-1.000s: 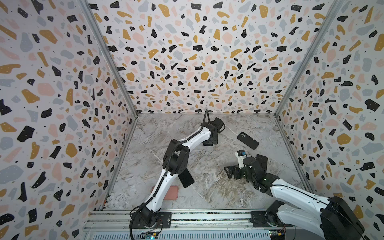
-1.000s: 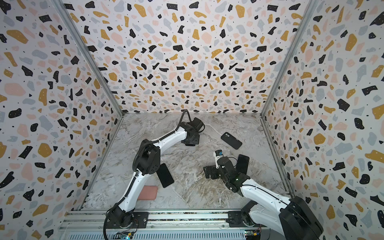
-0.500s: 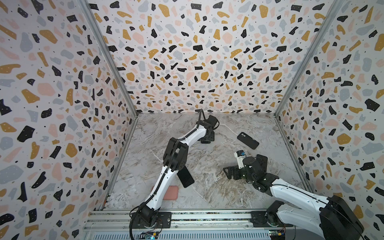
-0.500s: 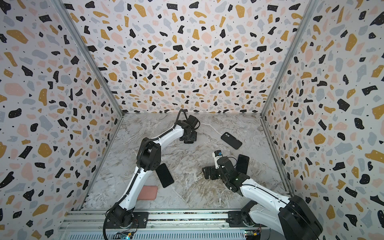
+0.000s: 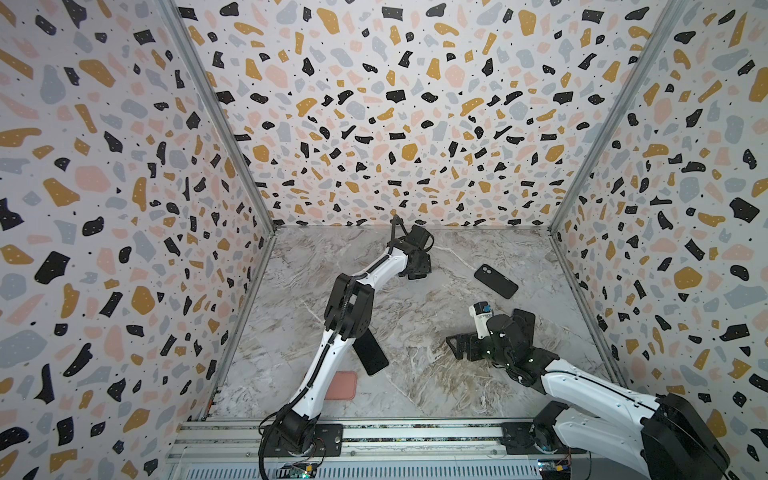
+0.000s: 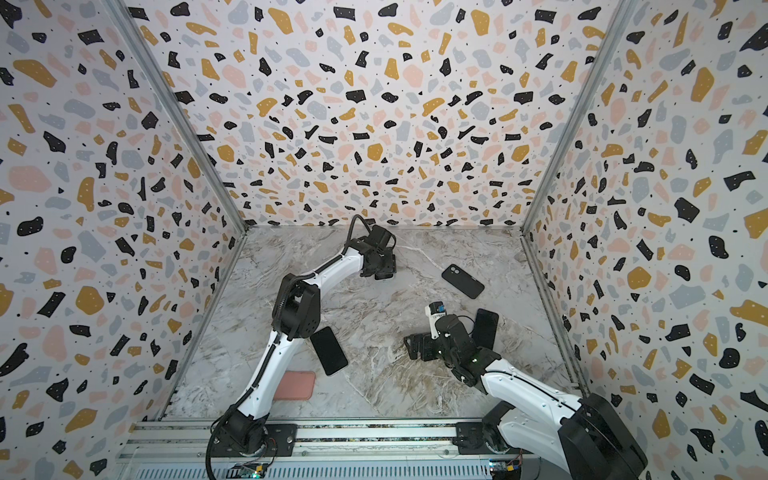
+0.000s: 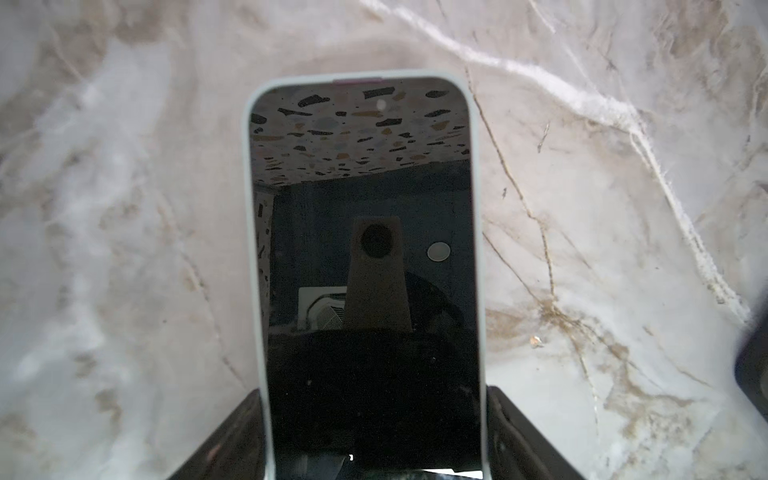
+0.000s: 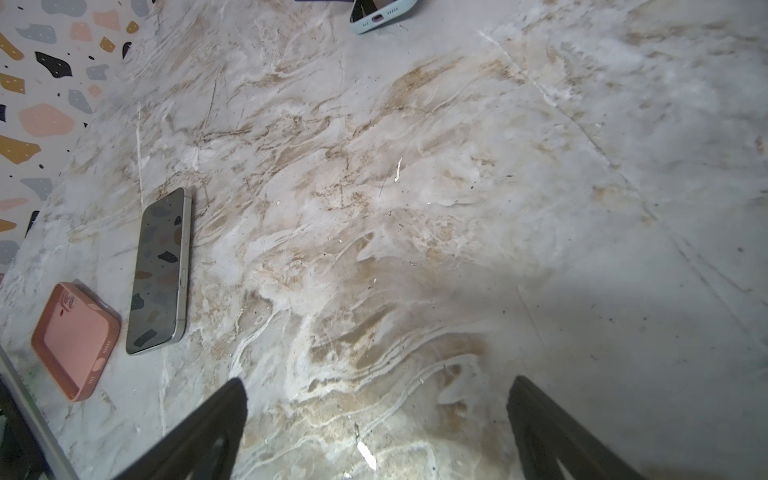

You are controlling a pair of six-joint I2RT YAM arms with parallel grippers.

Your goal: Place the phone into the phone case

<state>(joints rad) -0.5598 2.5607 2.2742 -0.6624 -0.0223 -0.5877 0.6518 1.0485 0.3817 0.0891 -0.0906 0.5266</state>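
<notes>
After it shifted forward, the left end effector (image 7: 374, 395) straddles the phone (image 7: 365, 199), grip unclear.

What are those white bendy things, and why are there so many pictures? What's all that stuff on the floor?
Those are two robot arms, the left arm and the right arm, each ending in pinching jaws. The two wide pictures come from a two-eyed camera high above, looking down into the speckled box. The two close pictures come from little cameras on the arms' wrists. On the marble table lie a black phone case, a bare phone, a pink case and another dark phone-shaped thing, half hidden behind the right arm. The left arm's jaws sit on both sides of a phone in a pale blue case; I cannot tell whether they squeeze it. The right arm's jaws are wide open with nothing between them.
</notes>
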